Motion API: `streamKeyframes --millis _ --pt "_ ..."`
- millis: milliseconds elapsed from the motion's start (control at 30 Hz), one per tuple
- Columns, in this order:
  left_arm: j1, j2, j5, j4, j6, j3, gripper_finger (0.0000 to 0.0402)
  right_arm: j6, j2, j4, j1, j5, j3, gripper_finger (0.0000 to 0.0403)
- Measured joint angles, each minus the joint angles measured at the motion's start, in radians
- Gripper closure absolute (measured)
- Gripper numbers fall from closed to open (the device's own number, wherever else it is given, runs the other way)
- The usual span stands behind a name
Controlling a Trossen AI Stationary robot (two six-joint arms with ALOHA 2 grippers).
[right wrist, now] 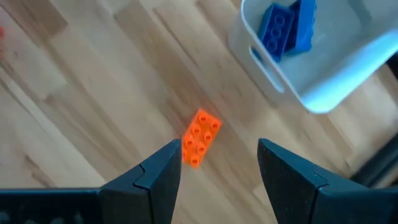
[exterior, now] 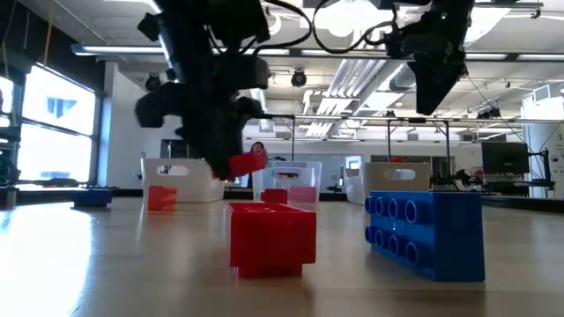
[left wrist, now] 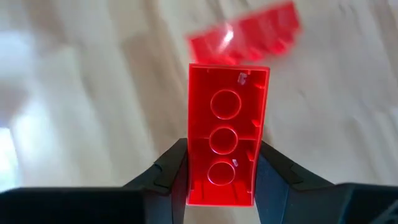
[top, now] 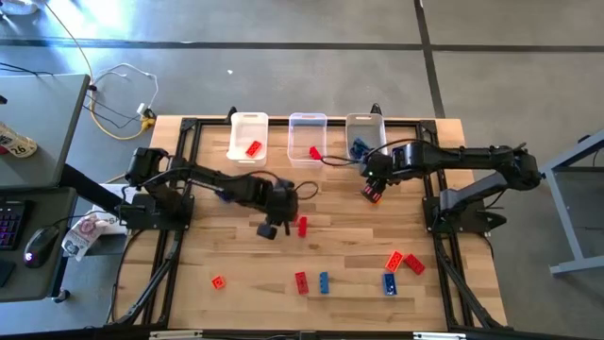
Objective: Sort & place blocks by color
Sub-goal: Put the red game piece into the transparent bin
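My left gripper hangs over the table's middle, shut on a red block. Another red block lies on the wood just to its right. My right gripper is open and hovers above an orange block, which lies flat on the table beside the right bin. That bin holds blue blocks. The fingers stand apart from the orange block and touch nothing. My left gripper pinches the red block between its two fingers, which are on the block's long sides near one end. The hollow underside faces the wrist camera, and the other end sticks out past the fingertips. In the low view the block is lifted clear of the table.
Three translucent bins stand in a row at the far edge: left with an orange block, middle with a red one, right with blue ones. Several loose blocks lie near the front edge, among them orange, red and blue.
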Motion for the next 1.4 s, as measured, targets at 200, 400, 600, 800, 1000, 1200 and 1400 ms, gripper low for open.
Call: streamKeyframes --millis 200,400,600,800,1000,1200,1400 --pt "0.072 0.000 -0.002 0.060 0.091 0.063 0.0292 0.048 0.000 -0.088 0.068 -0.001 -0.002 0.0206" --pt "0.155 -0.001 -0.002 0.112 0.143 0.110 0.0292 0.045 0.000 -0.130 0.142 -0.066 -0.002 0.0206" --pt "0.248 -0.001 0.001 0.193 0.146 0.125 0.0291 0.011 0.000 -0.132 0.206 -0.171 -0.002 0.0206" --pt "0.346 -0.001 0.001 0.266 0.119 0.125 0.0290 0.012 0.000 -0.132 0.268 -0.237 -0.002 0.0206" --pt "0.440 0.002 0.023 0.293 0.093 0.125 0.0290 0.010 0.000 -0.130 0.339 -0.285 -0.002 0.0206" --pt "0.508 0.003 0.074 0.312 0.056 0.125 0.0289 0.019 0.000 -0.098 0.400 -0.286 -0.002 0.0206" --pt "0.544 0.007 0.137 0.347 -0.006 0.124 0.0289 0.056 0.000 -0.055 0.454 -0.302 -0.002 0.0206"
